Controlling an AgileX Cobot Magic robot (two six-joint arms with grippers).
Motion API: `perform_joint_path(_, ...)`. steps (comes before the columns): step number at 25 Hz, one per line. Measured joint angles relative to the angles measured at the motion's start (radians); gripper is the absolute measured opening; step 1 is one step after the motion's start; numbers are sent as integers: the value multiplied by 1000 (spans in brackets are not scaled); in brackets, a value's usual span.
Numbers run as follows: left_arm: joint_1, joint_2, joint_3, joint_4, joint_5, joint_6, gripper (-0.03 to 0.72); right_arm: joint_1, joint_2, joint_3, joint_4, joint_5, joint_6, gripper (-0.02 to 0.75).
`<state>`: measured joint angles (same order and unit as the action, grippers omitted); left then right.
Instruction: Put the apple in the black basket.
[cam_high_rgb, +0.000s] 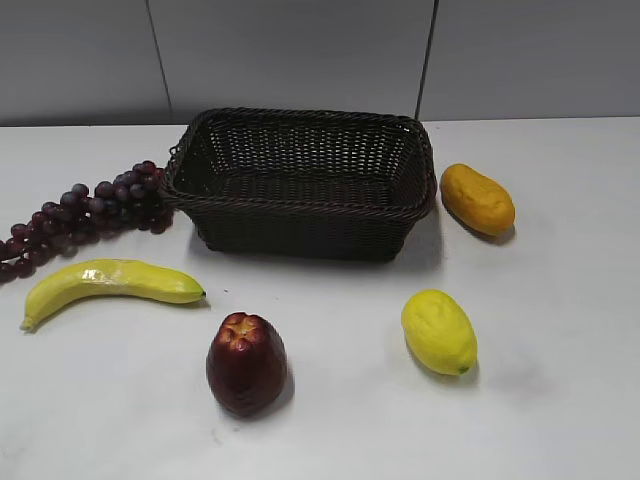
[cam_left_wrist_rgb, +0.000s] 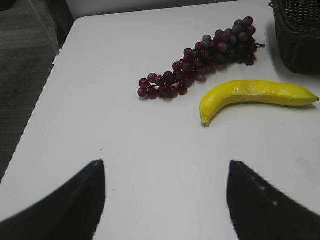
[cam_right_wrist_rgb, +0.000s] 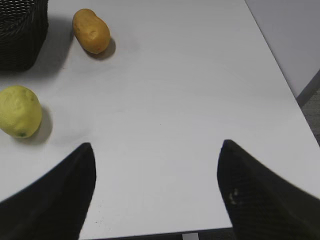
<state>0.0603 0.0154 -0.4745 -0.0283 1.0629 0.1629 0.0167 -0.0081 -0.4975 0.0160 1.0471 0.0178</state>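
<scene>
Above the bare white table (cam_left_wrist_rgb: 100, 130), my left pincer (cam_left_wrist_rgb: 166, 200) hangs released, fingers spread wide over nothing; my right pincer (cam_right_wrist_rgb: 156, 192) is parted the same way on the other side. Ahead of my left lie the banana (cam_left_wrist_rgb: 257, 96) and the grape bunch (cam_left_wrist_rgb: 202, 57); ahead of my right, the lemon (cam_right_wrist_rgb: 19, 111) and an orange-brown fruit (cam_right_wrist_rgb: 91, 31). The apple (cam_high_rgb: 246, 362) stands upright near the front edge, well apart from the black basket (cam_high_rgb: 300, 182) behind it.
</scene>
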Motion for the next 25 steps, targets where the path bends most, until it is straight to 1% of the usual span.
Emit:
perform_joint_path(3,0,1,0,-8,-6,0,558,0,0,0,0,0,0,574)
perform_joint_path(5,0,18,-9,-46,-6,0,558,0,0,0,0,0,0,574)
perform_joint_path(7,0,60,-36,-109,-7,3,558,0,0,0,0,0,0,574)
perform_joint_path(10,0,172,-78,-152,-40,41,558,0,0,0,0,0,-1,574)
perform_joint_path(13,0,291,-110,-155,-117,55,558,0,0,0,0,0,-1,574)
perform_joint_path(15,0,372,-138,-159,-136,59,558,0,0,0,0,0,-1,574)
perform_joint_path(17,-10,461,-169,-175,-136,62,558,0,0,0,0,0,-1,574)
perform_joint_path(21,-35,626,-272,-194,-92,67,558,0,0,0,0,0,-1,574)
perform_joint_path(25,-37,788,-389,-201,-15,68,558,0,0,0,0,0,-1,574)
